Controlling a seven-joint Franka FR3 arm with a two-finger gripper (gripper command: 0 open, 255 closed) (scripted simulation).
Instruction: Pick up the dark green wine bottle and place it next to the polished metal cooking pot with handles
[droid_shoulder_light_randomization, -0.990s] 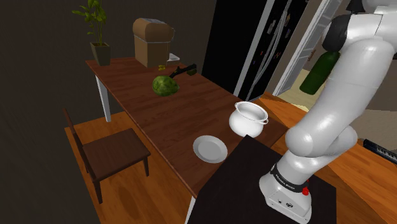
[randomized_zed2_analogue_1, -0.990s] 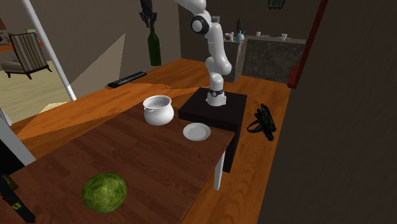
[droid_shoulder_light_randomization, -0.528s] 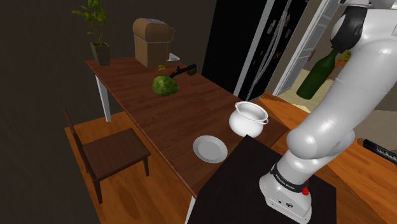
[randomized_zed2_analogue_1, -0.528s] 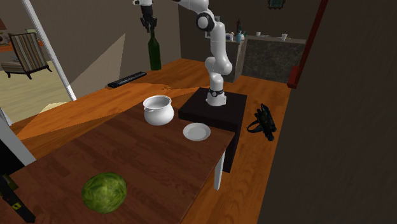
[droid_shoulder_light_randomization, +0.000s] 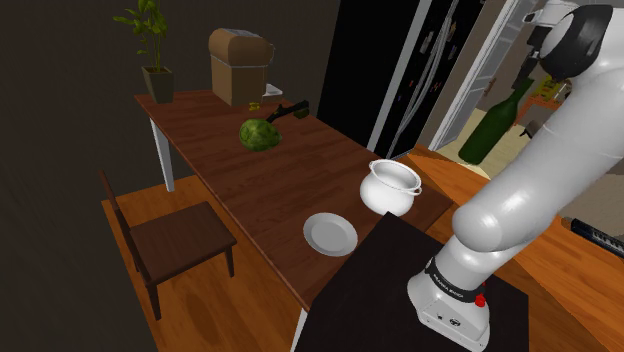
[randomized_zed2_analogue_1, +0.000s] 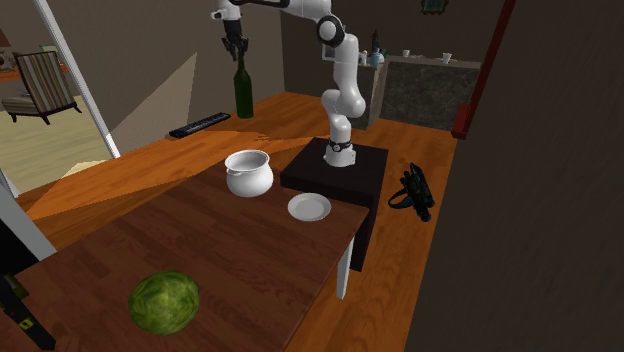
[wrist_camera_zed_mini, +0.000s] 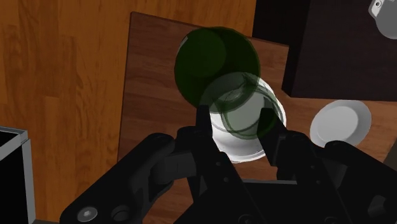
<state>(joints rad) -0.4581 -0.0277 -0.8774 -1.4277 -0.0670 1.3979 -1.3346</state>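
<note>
You have a long wooden table (droid_shoulder_light_randomization: 300, 185) on white legs over an orange plank floor (droid_shoulder_light_randomization: 210, 310), a brown chair (droid_shoulder_light_randomization: 180, 240) drawn up beside it and a dim wall (droid_shoulder_light_randomization: 60, 120) behind. In the second exterior view you see a striped armchair (randomized_zed2_analogue_1: 45, 85) in a brighter room past a white door frame (randomized_zed2_analogue_1: 80, 82).

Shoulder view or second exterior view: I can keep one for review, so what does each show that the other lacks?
Shoulder view: a potted plant, a brown box and a chair. Second exterior view: a striped armchair and a black object on the floor. Both: the green bottle clasped at its neck by the end effector, the white pot, plate and cabbage.
</note>
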